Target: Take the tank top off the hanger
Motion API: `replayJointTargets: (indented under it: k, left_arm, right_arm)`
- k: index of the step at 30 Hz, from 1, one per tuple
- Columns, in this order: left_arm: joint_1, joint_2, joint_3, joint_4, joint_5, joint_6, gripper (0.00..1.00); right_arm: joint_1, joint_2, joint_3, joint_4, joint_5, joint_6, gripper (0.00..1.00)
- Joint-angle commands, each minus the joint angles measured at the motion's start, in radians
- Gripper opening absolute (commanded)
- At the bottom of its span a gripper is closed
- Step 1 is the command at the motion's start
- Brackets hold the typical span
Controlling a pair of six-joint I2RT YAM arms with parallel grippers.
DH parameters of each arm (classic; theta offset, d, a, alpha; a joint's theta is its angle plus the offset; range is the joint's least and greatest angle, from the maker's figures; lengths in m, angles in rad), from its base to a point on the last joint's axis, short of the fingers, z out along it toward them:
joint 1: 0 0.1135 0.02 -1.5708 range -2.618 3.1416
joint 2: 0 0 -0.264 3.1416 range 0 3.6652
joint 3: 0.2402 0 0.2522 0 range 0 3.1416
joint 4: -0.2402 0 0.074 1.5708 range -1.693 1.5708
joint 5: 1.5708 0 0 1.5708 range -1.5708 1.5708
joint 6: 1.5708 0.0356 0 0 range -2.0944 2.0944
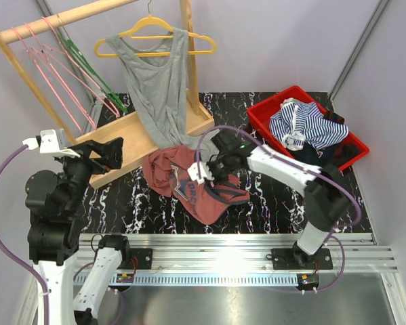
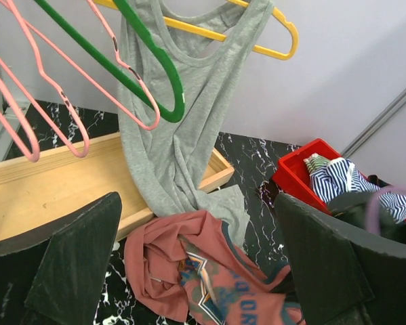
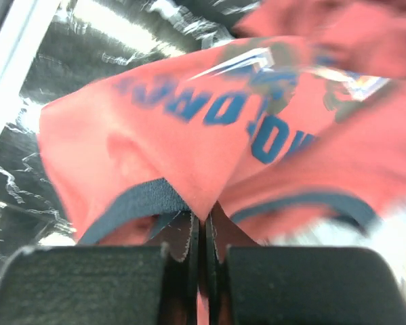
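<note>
Tank top (image 1: 158, 81): grey, still on the yellow hanger (image 1: 155, 30), above and behind both claws. It hangs off the wooden rack (image 1: 125, 132), and its hem spills over the rack's tray edge onto the black marbled table (image 1: 128, 203), just behind the right claw (image 1: 206, 172).

Red shirt (image 1: 189, 186): crumpled on the table under the right claw, touching the grey hem.

Red bin (image 1: 258, 120) holding striped cloth (image 1: 308, 125): to the right of that claw and behind it.

Pink hangers (image 2: 150, 122) and a green hanger (image 2: 172, 101): on the rack, above the left claw (image 1: 101, 154).

Right claw: clenched, with a fold of the red shirt pinched between its fingertips (image 3: 182, 237).

Left claw: released, jaws wide, nothing in them. It hovers left of the shirt, with the tank top ahead of it and higher.
</note>
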Motion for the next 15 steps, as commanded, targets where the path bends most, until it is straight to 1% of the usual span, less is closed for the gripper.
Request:
replayJointTargets:
  k: [1, 2, 3, 5, 6, 7, 8, 9, 10, 11, 12, 13, 15]
  left_arm:
    - [0.004, -0.011, -0.016, 0.121, 0.052, 0.027, 0.99]
    - [0.004, -0.013, -0.017, 0.133, 0.063, 0.025, 0.99]
    - [0.004, -0.010, -0.019, 0.156, 0.068, 0.030, 0.99]
    - [0.004, 0.001, -0.025, 0.182, 0.083, 0.033, 0.99]
    - [0.004, 0.006, -0.028, 0.206, 0.086, 0.036, 0.99]
    - [0.004, 0.021, -0.031, 0.217, 0.091, 0.037, 0.99]
    - [0.004, 0.029, -0.032, 0.236, 0.098, 0.040, 0.99]
    - [0.004, 0.036, -0.032, 0.245, 0.103, 0.044, 0.99]
    - [0.004, 0.046, -0.032, 0.256, 0.109, 0.044, 0.99]
    - [0.004, 0.059, -0.031, 0.265, 0.123, 0.045, 0.99]
    - [0.004, 0.069, -0.031, 0.285, 0.126, 0.044, 0.99]
    - [0.004, 0.075, -0.031, 0.292, 0.129, 0.045, 0.99]
    - [0.004, 0.095, -0.032, 0.314, 0.140, 0.050, 0.99]
  right_arm:
    - [-0.093, -0.177, 0.056, -0.025, -0.129, 0.185, 0.00]
    - [-0.118, -0.196, 0.070, -0.023, -0.140, 0.228, 0.00]
    - [-0.174, -0.216, 0.099, 0.003, -0.146, 0.327, 0.00]
    - [-0.229, -0.260, 0.125, 0.058, -0.141, 0.457, 0.00]
    - [-0.260, -0.274, 0.151, 0.134, -0.128, 0.608, 0.00]
    - [-0.314, -0.294, 0.168, 0.179, -0.093, 0.697, 0.00]
    - [-0.338, -0.303, 0.184, 0.230, -0.049, 0.785, 0.00]
    - [-0.351, -0.311, 0.222, 0.300, 0.008, 0.915, 0.00]
    - [-0.372, -0.323, 0.242, 0.325, 0.128, 0.958, 0.00]
    - [-0.380, -0.330, 0.263, 0.346, 0.193, 0.993, 0.00]
    - [-0.389, -0.336, 0.288, 0.409, 0.249, 1.041, 0.00]
    - [-0.417, -0.352, 0.296, 0.441, 0.318, 1.052, 0.00]
    - [-0.443, -0.357, 0.342, 0.517, 0.379, 1.073, 0.00]
